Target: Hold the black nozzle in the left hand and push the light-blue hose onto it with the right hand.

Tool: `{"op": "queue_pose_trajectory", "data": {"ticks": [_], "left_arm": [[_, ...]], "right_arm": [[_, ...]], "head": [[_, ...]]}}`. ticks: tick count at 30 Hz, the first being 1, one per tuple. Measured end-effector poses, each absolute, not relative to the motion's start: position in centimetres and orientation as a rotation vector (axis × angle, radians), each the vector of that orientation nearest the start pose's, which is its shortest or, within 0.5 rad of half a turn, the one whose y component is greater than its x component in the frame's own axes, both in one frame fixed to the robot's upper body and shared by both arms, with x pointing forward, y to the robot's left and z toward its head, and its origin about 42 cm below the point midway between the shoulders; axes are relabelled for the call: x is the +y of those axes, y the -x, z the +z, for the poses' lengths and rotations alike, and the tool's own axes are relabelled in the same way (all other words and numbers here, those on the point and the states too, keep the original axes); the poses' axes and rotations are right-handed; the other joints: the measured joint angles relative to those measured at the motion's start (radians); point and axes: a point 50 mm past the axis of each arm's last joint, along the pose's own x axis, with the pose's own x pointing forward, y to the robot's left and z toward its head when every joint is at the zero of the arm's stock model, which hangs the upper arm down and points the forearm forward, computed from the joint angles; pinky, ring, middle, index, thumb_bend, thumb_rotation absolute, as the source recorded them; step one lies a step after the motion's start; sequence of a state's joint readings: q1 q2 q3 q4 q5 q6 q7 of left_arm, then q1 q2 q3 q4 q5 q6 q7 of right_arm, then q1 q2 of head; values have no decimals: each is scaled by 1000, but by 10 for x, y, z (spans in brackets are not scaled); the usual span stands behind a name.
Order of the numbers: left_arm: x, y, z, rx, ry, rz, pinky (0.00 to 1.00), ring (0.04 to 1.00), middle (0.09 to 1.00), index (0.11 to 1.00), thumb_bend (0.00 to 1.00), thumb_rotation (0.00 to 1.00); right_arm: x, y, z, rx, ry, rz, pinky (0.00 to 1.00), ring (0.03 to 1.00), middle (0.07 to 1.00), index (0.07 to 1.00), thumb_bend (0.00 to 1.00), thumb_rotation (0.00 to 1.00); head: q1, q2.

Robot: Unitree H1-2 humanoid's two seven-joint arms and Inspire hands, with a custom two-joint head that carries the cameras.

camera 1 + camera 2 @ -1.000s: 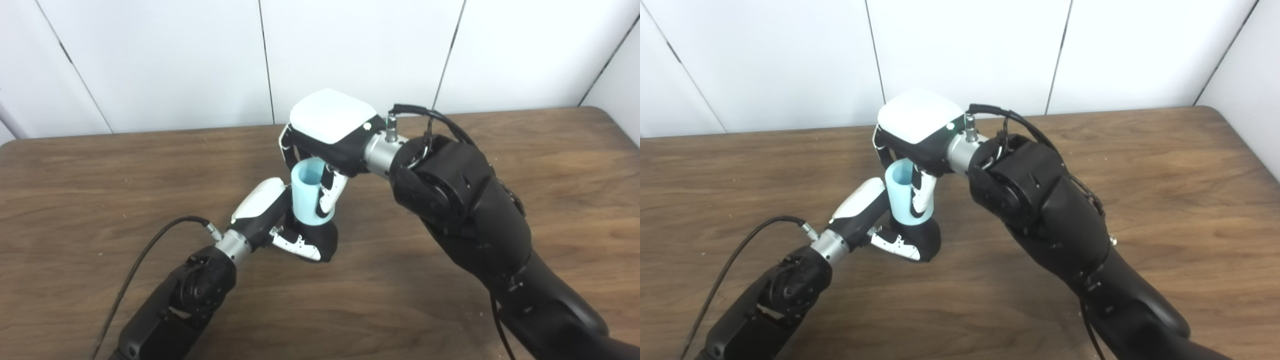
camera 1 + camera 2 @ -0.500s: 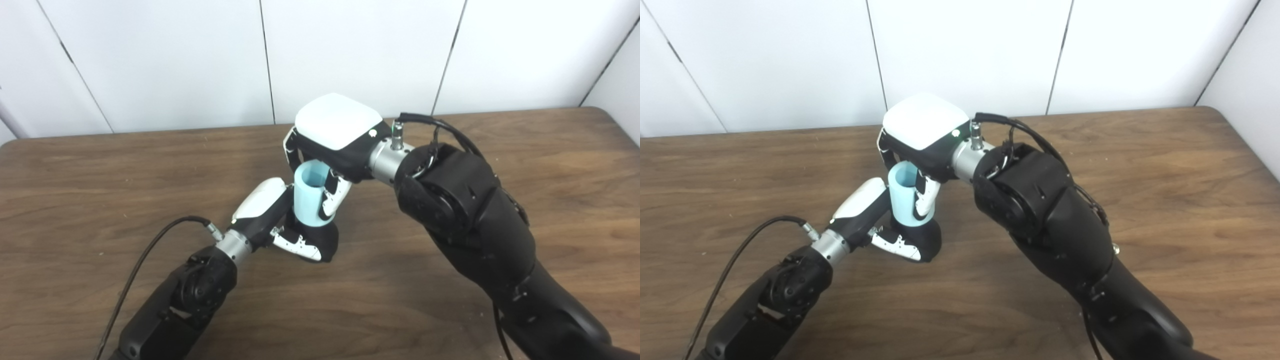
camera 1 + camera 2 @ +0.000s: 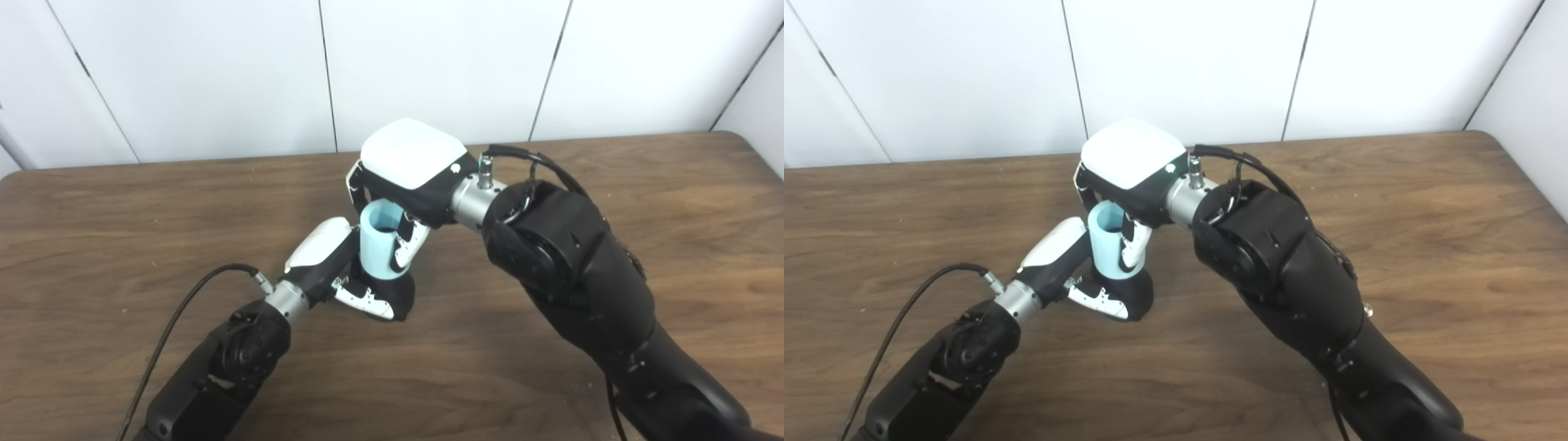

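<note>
The black nozzle (image 3: 399,293) stands on the wooden table (image 3: 122,233) near the middle. My left hand (image 3: 334,263) is shut on it from the left, fingers wrapped round its base. The light-blue hose (image 3: 375,245), a short upright tube with its open end up, sits on top of the nozzle. My right hand (image 3: 407,177) comes from the right and is shut on the hose, fingers down its right side. The joint between hose and nozzle is partly hidden by fingers. The same scene shows in the right eye view, with the hose (image 3: 1105,244) and nozzle (image 3: 1134,294).
A black cable (image 3: 184,306) runs from my left wrist toward the bottom left. White wall panels (image 3: 214,73) stand behind the table's far edge. The table's right corner (image 3: 744,138) lies at the far right.
My right hand and the hose have sunk slightly, so the hose sits lower on the nozzle. My left hand and the nozzle have not moved.
</note>
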State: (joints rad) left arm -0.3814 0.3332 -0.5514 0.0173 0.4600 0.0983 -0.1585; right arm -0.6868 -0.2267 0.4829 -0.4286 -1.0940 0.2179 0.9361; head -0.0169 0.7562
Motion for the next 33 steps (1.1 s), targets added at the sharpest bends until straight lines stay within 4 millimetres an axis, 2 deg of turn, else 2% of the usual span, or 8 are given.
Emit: {"op": "queue_pose_trajectory", "data": {"ticks": [11,25,26,27,28,30,33], "left_arm": [[152,-359,162,-233,-929,-609,281,327,372,475,515,87],[152,-359,162,-232,-928,-608,267,318,368,474,515,87],[152,-359,162,-233,-928,-608,270,321,368,474,515,87],[152,-359,163,-233,-928,-608,273,322,368,474,515,87],[152,-359,163,-233,-928,-608,273,323,369,474,515,87],[152,-359,163,-234,-928,-608,271,323,369,475,515,88],[151,-358,163,-237,-928,-611,264,322,369,475,515,88]], "right_arm": [[-85,-354,332,-458,1604,655,36,113,470,490,527,0],[-86,-354,332,-453,1593,662,41,123,470,493,527,0],[-86,-354,332,-450,1586,659,124,234,478,612,547,0],[-87,-354,332,-446,1579,656,177,302,483,686,559,0],[-87,-354,332,-443,1573,652,371,472,619,733,771,205],[-90,-352,332,-445,1561,639,553,638,735,783,952,400],[-94,-347,329,-458,1527,609,667,757,809,813,997,473]], "head": [[3,0],[0,-3],[0,-3],[-2,-2],[-2,-2],[-2,-2],[-2,-3]]}}
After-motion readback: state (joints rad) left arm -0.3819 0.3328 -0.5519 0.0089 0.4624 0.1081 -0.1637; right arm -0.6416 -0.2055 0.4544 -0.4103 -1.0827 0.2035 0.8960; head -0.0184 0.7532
